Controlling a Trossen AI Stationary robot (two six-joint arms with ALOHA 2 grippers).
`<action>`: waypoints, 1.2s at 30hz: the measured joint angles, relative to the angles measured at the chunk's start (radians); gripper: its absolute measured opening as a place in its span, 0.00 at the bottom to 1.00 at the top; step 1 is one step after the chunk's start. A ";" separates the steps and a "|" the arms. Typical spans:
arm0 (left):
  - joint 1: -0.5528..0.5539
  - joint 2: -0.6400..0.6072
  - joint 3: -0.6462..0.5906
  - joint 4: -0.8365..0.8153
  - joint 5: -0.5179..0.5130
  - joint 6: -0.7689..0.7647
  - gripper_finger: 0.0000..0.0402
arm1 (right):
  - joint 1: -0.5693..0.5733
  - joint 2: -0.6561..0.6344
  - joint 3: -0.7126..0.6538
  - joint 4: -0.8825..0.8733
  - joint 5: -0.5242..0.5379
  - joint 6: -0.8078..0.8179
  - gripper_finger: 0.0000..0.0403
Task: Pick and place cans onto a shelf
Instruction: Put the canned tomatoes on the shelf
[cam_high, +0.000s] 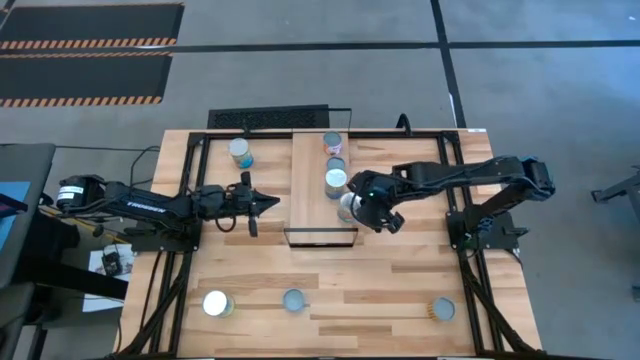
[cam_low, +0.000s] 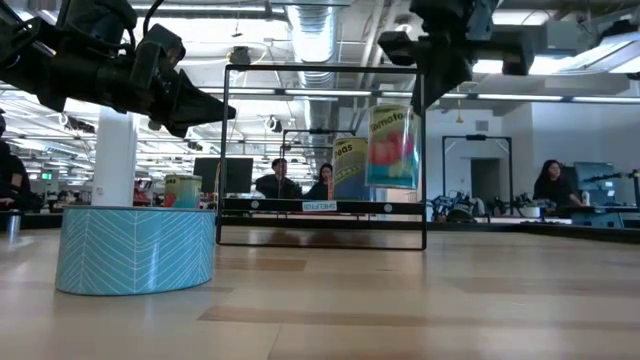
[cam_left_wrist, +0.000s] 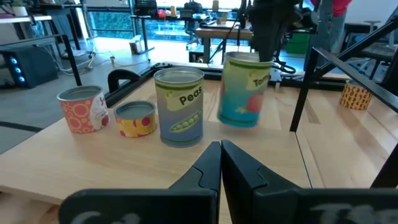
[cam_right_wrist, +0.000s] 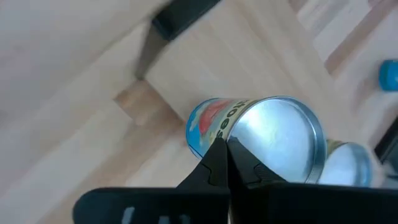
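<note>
Eight cans are in view, and four of them are at the shelf, the one light-wood board in a black frame that lies on the counter between the two arms. The tomato can is at the shelf's near end, hanging slightly tilted just clear of the board. The right hand comes down on it from above, its two fingers pinched together on the silvery top rim. Just beside it, farther along the board, the peas can stands upright. Beyond that is a short yellow can, and last in the row a red-patterned can at the far end. That makes three cans standing on the shelf and one held over it. A fifth can stands on the counter left of the shelf, near its far end. Three more are spread along the counter's front edge, well apart from one another: a white-topped can on the left, a pale-blue can in the middle and an orange-patterned can on the right. The left hand hangs above the counter just left of the shelf, pointing toward it, its fingers together and holding nothing
</note>
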 joint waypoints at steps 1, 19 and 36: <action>0.000 0.000 0.000 0.000 0.000 0.000 0.00 | -0.003 0.008 0.000 0.015 0.000 -0.024 0.01; 0.000 0.000 0.000 0.000 -0.004 0.000 0.00 | -0.020 0.055 0.003 0.088 -0.105 -0.114 0.01; 0.000 0.000 0.000 0.000 -0.004 -0.001 0.00 | -0.022 0.090 0.004 0.117 -0.065 -0.113 0.12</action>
